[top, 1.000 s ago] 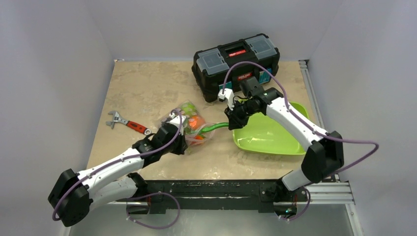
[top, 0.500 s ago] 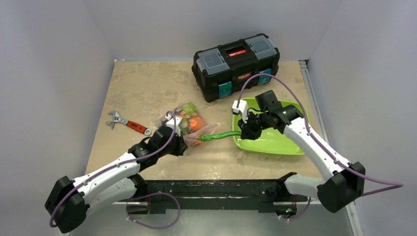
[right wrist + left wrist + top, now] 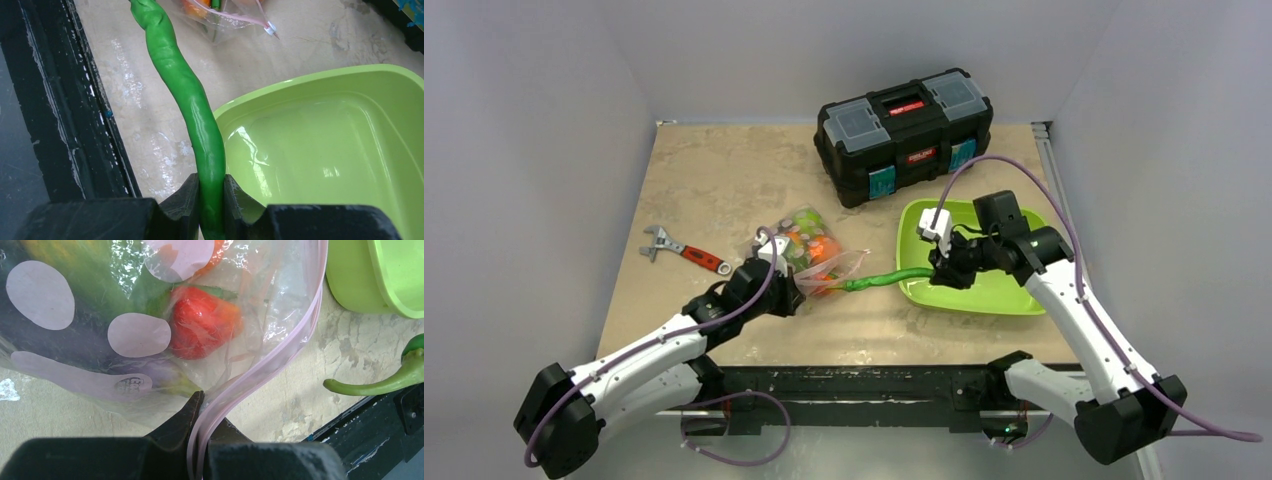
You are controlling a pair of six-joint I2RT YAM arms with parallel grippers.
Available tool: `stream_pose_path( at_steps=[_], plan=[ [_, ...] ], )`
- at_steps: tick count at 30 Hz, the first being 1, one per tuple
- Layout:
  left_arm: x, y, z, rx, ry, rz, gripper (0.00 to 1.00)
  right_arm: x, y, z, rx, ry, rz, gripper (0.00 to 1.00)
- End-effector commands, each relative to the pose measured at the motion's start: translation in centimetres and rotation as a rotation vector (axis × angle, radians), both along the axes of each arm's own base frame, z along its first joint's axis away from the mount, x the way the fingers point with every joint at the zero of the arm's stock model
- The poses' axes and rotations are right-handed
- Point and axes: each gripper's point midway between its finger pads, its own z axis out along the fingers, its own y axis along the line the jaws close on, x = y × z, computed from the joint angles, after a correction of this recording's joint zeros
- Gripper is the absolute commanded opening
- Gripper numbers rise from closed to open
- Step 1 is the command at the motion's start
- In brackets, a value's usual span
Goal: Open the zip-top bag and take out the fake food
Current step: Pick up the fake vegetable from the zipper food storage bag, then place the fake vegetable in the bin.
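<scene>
Pale grey walls are boxing the space in on three sides: the back wall (image 3: 824,50) is standing plain behind the table, while the left wall (image 3: 514,180) and right wall (image 3: 1184,150) are slanting in at either side. The table (image 3: 714,170) is showing a beige, mottled, stone-like top, and soft, even light is falling over it, raising a faint sheen near the front. A silver rail (image 3: 1052,180) is running along its right side, and a black frame (image 3: 854,385) is lining the near edge, scuffed with whitish marks. Below it, a dull grey floor (image 3: 894,455) is showing.
</scene>
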Motion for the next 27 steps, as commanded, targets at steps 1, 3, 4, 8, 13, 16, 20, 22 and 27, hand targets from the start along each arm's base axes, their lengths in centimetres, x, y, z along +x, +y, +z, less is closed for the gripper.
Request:
stream_pose_path(
  at_steps=[1,3,4,8,13,16,20,22,27],
  plan=[
    [0.9,-0.4,1.4,-0.059,-0.045,0.019,0.00,0.0,-0.5,2.0,0.018,-0.058,0.031,0.00],
    [0.9,-0.4,1.4,-0.058,-0.048,0.017,0.00,0.1,-1.0,2.1,0.011,-0.069,0.019,0.00],
    [0.9,-0.4,1.5,-0.060,-0.048,0.018,0.00,0.1,-1.2,2.1,0.009,-0.072,0.014,0.00],
    [0.9,-0.4,1.5,-0.058,-0.050,0.014,0.00,0.0,-2.1,2.3,0.008,-0.076,0.003,0.00],
    [0.9,-0.2,1.4,-0.055,-0.049,0.013,0.00,0.4,-3.6,2.8,-0.003,-0.092,-0.028,0.00],
    [0.8,-0.2,1.5,-0.054,-0.051,0.010,0.00,0.8,-4.8,3.3,-0.009,-0.111,-0.051,0.00],
    [0.8,-0.1,1.5,-0.054,-0.053,0.006,0.00,1.1,-6.6,3.1,-0.022,-0.102,-0.080,0.00],
    [0.8,-0.2,1.5,-0.056,-0.053,0.003,0.00,1.3,-7.6,2.9,-0.021,-0.089,-0.098,0.00],
    [0.7,-0.2,1.6,-0.061,-0.056,-0.003,0.00,2.1,-9.4,2.1,-0.032,-0.074,-0.146,0.00]
  ],
)
